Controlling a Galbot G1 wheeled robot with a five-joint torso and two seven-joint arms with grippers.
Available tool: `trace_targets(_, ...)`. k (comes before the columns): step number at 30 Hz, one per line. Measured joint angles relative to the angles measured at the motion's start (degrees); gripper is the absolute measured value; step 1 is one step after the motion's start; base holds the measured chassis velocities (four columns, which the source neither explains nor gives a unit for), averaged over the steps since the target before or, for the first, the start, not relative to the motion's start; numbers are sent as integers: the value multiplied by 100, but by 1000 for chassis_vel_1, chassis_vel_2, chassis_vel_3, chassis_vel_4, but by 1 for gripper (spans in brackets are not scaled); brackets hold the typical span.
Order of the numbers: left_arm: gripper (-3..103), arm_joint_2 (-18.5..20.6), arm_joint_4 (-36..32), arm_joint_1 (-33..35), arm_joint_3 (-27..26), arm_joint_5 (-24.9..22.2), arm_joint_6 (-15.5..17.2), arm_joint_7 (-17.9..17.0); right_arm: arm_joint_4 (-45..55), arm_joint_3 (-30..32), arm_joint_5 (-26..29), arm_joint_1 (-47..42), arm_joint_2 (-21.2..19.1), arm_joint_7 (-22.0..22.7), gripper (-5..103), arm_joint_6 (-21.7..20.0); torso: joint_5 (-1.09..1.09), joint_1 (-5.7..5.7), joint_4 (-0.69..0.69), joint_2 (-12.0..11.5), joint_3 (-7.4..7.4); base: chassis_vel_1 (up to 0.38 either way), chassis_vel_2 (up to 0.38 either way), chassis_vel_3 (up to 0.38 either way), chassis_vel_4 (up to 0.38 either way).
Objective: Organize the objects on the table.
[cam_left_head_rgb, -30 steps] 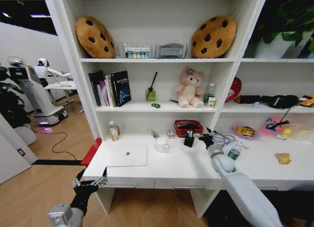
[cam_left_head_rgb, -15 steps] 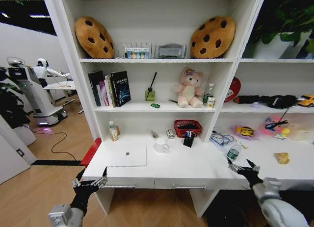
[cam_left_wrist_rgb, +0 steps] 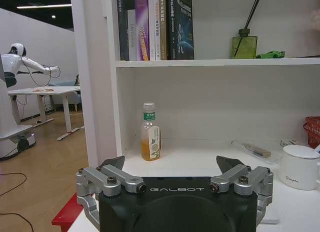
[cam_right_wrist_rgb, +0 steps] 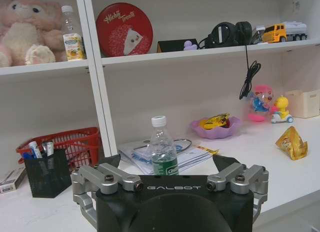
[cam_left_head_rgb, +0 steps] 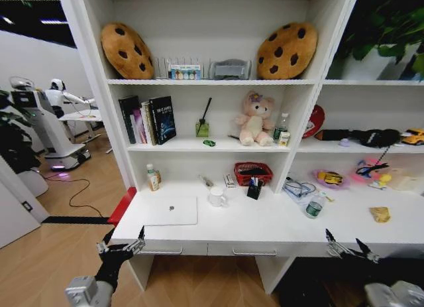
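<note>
On the white table point(cam_left_head_rgb: 265, 222) lie a silver laptop point(cam_left_head_rgb: 171, 211), a white mug point(cam_left_head_rgb: 216, 197), a black pen cup point(cam_left_head_rgb: 254, 188) holding pens, and a green-labelled clear bottle point(cam_left_head_rgb: 313, 207). A tiny green gadget point(cam_left_head_rgb: 210, 142) rests on the shelf above. My left gripper point(cam_left_head_rgb: 119, 246) hangs open below the table's front left corner. My right gripper point(cam_left_head_rgb: 351, 248) is open at the front edge on the right, holding nothing. In the right wrist view the right gripper point(cam_right_wrist_rgb: 167, 163) faces the bottle point(cam_right_wrist_rgb: 163, 148) and pen cup point(cam_right_wrist_rgb: 47, 174). The left gripper point(cam_left_wrist_rgb: 171, 165) faces the orange-juice bottle.
A red basket point(cam_left_head_rgb: 254, 172) stands behind the pen cup. An orange-juice bottle point(cam_left_head_rgb: 154, 178) stands at the back left. Papers point(cam_left_head_rgb: 299, 187), a pink bowl point(cam_left_head_rgb: 330, 178) and a yellow packet point(cam_left_head_rgb: 381, 214) lie on the right. Shelves with books, a plush bear and cushions rise above.
My right arm has drawn back from beside the pen cup, down to the table's front edge at the right. The left arm has not moved.
</note>
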Motion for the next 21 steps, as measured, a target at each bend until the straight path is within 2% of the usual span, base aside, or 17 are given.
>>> trace_targets(11,100,0,0,0,0,0,0,2,-24,-107,-24,27,141,-70,100,60,3,2,-1,-2,2,-209,-220,207,206)
trace_targets(14,100,0,0,0,0,0,0,1,-24,-175,-51,41,147,-110,100,44,-3,0,0,0,0,-279,-269,277,265)
trace_targets(15,100,0,0,0,1,0,0,3,-13,-219,-64,39,150,-130,100,33,4,1,-1,-1,0,-296,-268,297,290)
trace_targets(17,100,0,0,0,0,0,0,1,48,-376,-162,49,167,-171,100,27,-4,1,0,-1,0,-308,-329,324,325)
trace_targets(21,100,0,0,0,0,0,0,1,78,-674,-323,160,193,-230,100,126,2,1,0,-1,0,-349,-357,359,352)
